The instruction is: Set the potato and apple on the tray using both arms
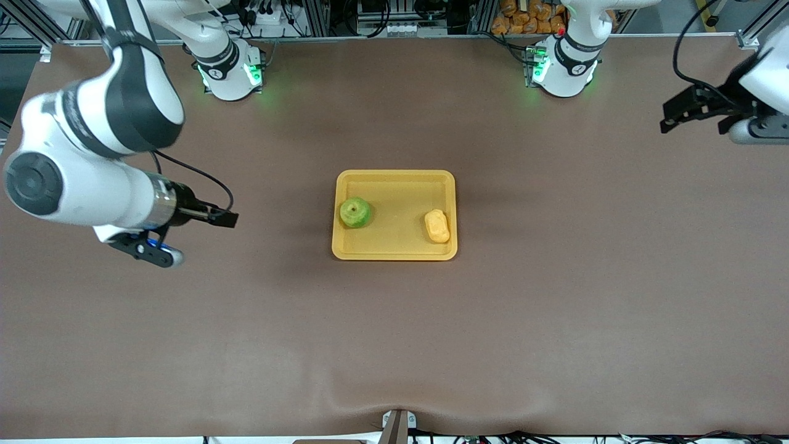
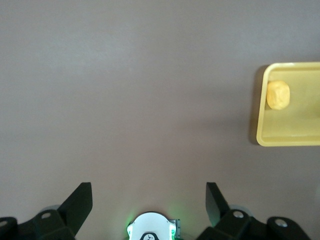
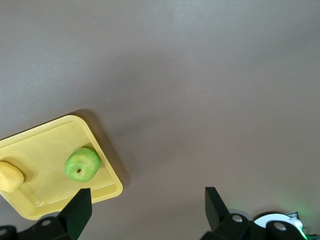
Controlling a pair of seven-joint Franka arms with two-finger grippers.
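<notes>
The yellow-orange tray (image 1: 397, 176) lies mid-table. On it the green apple (image 1: 355, 212) sits at the end toward the right arm, and the lumpy yellow potato (image 1: 437, 226) at the end toward the left arm. My right gripper (image 1: 223, 217) hangs open and empty over bare table, clear of the tray on the right arm's side. My left gripper (image 1: 669, 117) hangs open and empty over the table's left-arm end. The right wrist view shows the apple (image 3: 82, 163), potato (image 3: 10, 176) and tray (image 3: 111, 176) off to one side of the right gripper (image 3: 147, 197). The left wrist view shows the potato (image 2: 278, 94) in the tray (image 2: 285, 138), well away from the left gripper (image 2: 148, 192).
Brown cloth (image 1: 555, 296) covers the whole table. The two arm bases (image 1: 229, 71) (image 1: 564, 65) stand along the table edge farthest from the front camera. A small clamp (image 1: 397, 425) sits at the nearest edge. Orange packets (image 1: 524, 15) lie off the table past the bases.
</notes>
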